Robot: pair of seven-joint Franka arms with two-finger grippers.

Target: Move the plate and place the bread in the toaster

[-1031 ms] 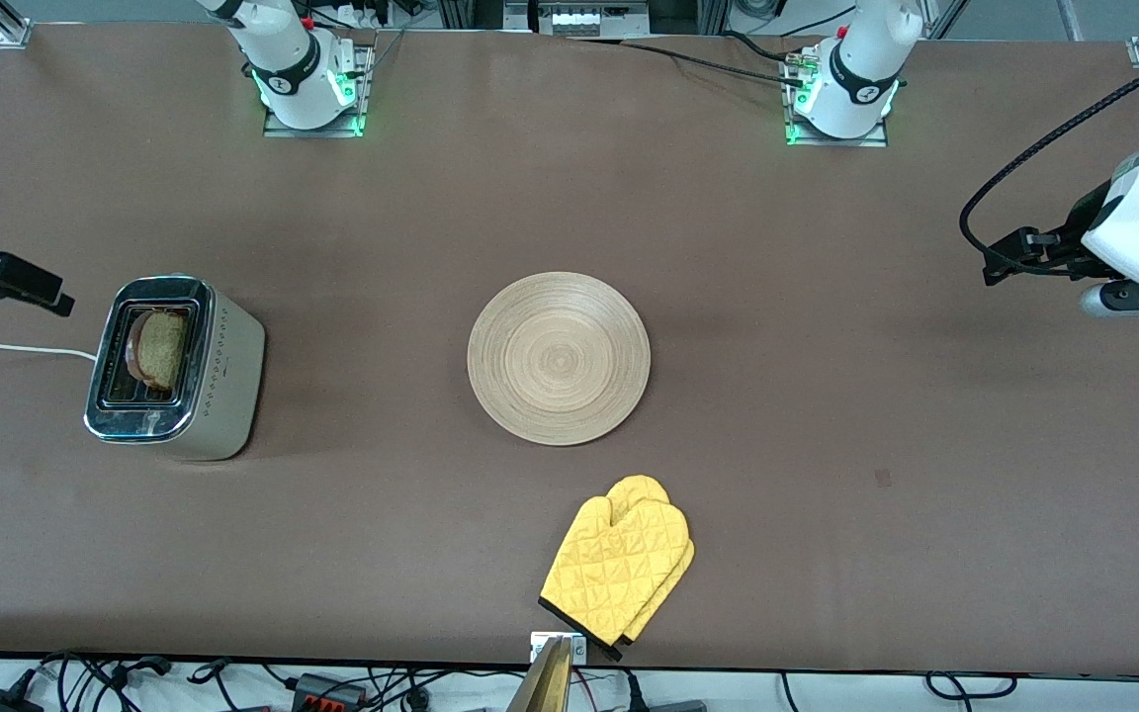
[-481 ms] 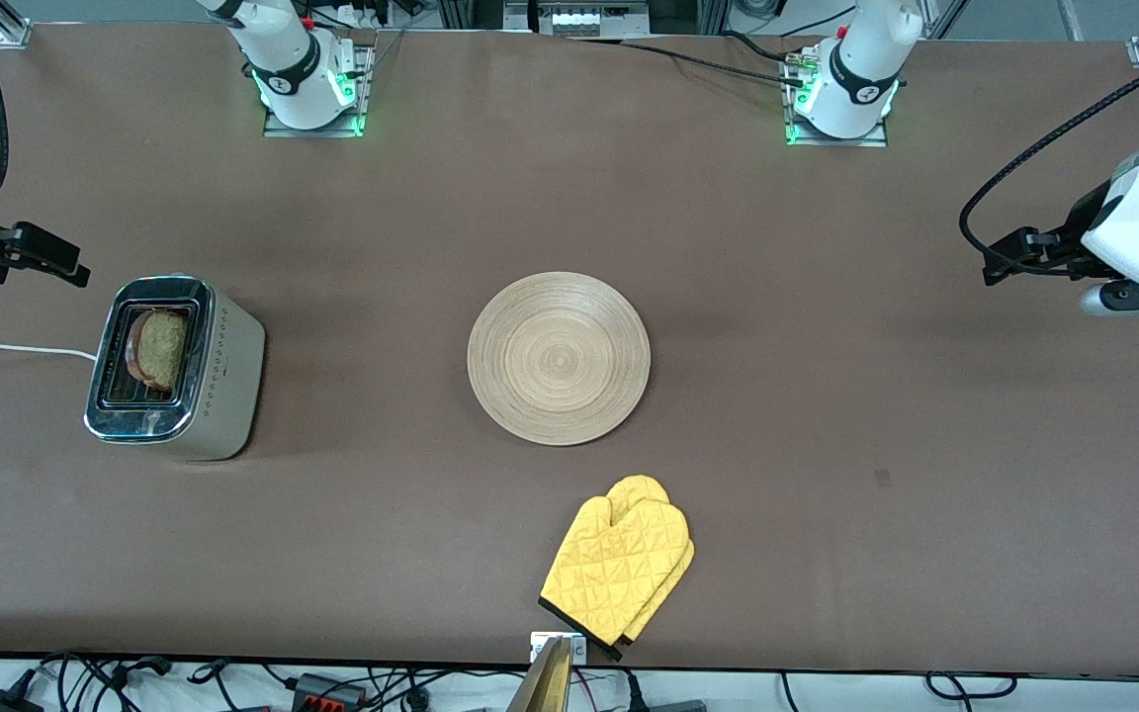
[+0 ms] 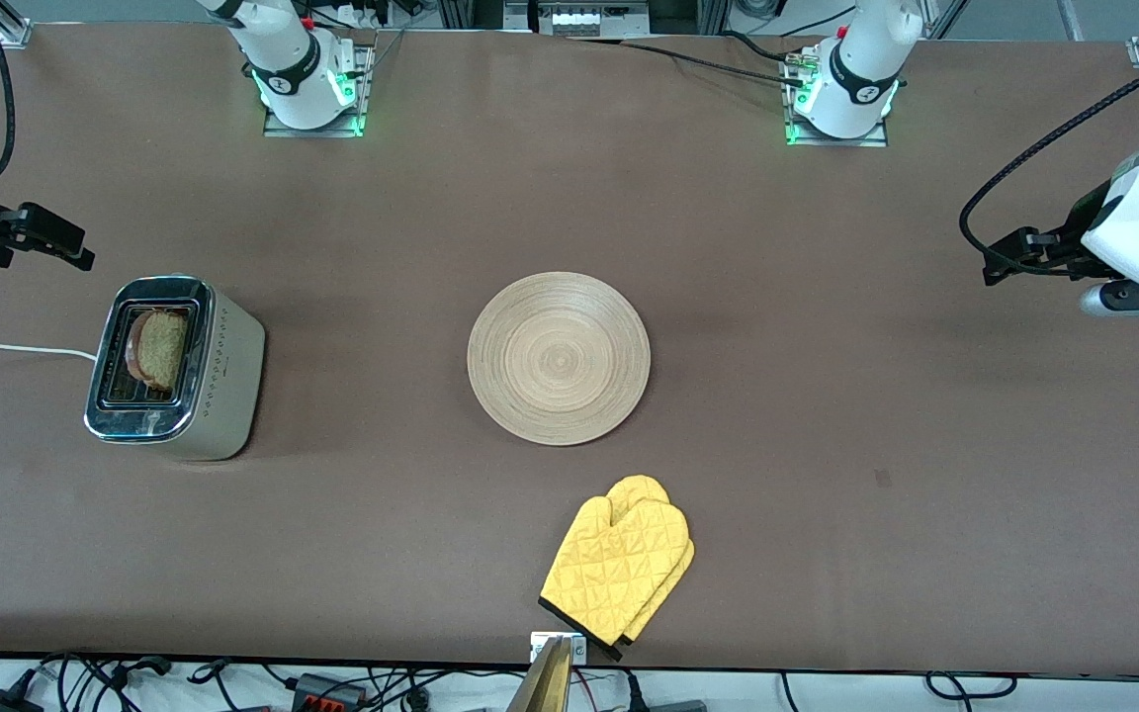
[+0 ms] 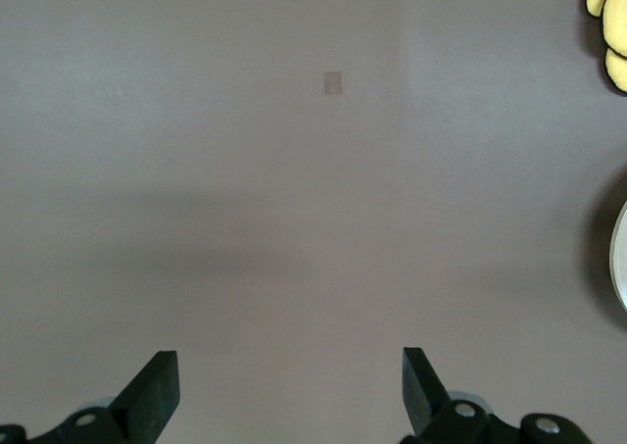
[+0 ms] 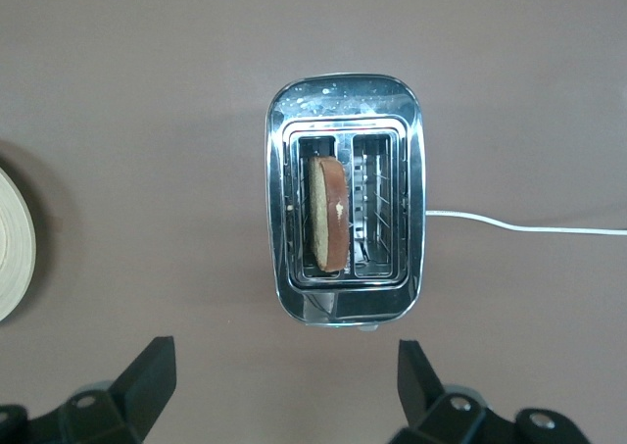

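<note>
The light-wood plate (image 3: 558, 358) lies bare at the table's middle; its rim shows in the left wrist view (image 4: 620, 258) and the right wrist view (image 5: 12, 243). The toaster (image 3: 223, 381) stands toward the right arm's end. The bread (image 3: 156, 348) stands upright in the toaster's slot on the plate's side (image 5: 329, 215); the other slot is empty. My right gripper (image 5: 284, 375) hangs open and empty over the toaster (image 5: 343, 91). My left gripper (image 4: 289, 385) waits open and empty over bare table at the left arm's end.
A yellow oven mitt (image 3: 619, 569) lies nearer the front camera than the plate, close to the table's edge; its tip shows in the left wrist view (image 4: 609, 23). The toaster's white cord (image 3: 6, 348) runs off the right arm's end of the table.
The right gripper has drifted toward the robots' side of the table. The left arm, plate, bread and toaster have not moved.
</note>
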